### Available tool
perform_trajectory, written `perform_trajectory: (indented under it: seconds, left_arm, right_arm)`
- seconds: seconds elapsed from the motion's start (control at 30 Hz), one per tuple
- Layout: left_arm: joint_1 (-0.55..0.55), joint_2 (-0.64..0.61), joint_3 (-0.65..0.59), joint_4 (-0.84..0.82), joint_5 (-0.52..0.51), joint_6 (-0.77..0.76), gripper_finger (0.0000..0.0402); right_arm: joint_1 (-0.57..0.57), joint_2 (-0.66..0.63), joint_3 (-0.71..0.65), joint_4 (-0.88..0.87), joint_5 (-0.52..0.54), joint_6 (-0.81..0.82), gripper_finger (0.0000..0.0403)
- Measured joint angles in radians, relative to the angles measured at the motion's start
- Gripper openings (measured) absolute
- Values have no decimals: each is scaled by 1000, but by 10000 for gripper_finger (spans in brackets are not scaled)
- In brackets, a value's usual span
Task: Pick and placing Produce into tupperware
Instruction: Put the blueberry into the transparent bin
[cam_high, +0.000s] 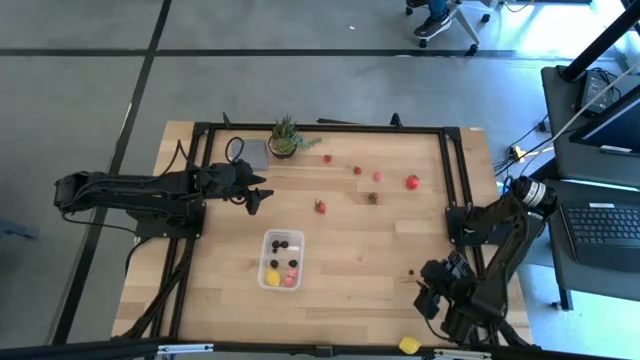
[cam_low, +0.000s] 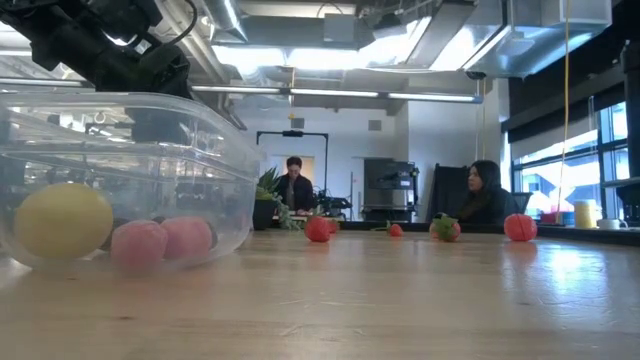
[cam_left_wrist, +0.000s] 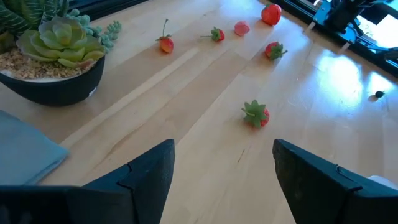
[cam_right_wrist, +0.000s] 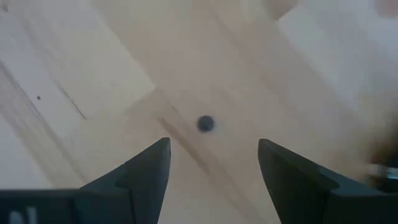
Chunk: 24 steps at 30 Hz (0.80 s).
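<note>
The tupperware (cam_high: 282, 258), a clear lidless tub, stands on the table near its front middle, also in the low view (cam_low: 120, 170). In it lie a yellow piece (cam_low: 65, 220), pink pieces (cam_low: 140, 245) and dark ones. Red strawberry pieces (cam_high: 320, 207) (cam_high: 412, 182) lie scattered on the far half. My left gripper (cam_high: 255, 195) (cam_left_wrist: 222, 168) hovers open at the left, pointing at one strawberry (cam_left_wrist: 256, 114). My right gripper (cam_high: 430, 290) (cam_right_wrist: 211, 162) is open above a small dark berry (cam_right_wrist: 206, 123) (cam_high: 412, 272) on the wood at the near right, touching nothing.
A potted succulent (cam_high: 285, 138) (cam_left_wrist: 56, 56) and a flat grey piece (cam_high: 252, 152) sit at the far left. A yellow piece (cam_high: 408, 345) lies at the front edge. A black frame (cam_high: 445, 160) rims the table. People sit in the room beyond.
</note>
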Motion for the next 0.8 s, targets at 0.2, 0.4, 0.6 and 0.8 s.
perform_trajectory:
  seconds: [0.2, 0.4, 0.6, 0.8]
  left_arm:
    - [0, 0, 0, 0, 0, 0, 261]
    - [0, 0, 0, 0, 0, 0, 261]
    - [0, 0, 0, 0, 0, 0, 261]
    - [0, 0, 0, 0, 0, 1, 261]
  right_arm:
    - [5, 0, -178, 305, 90, 2, 243]
    - [12, 0, -269, 401, 92, 10, 243]
    - [30, 0, -325, 433, 91, 54, 243]
    - [38, -3, -373, 502, 109, 53, 243]
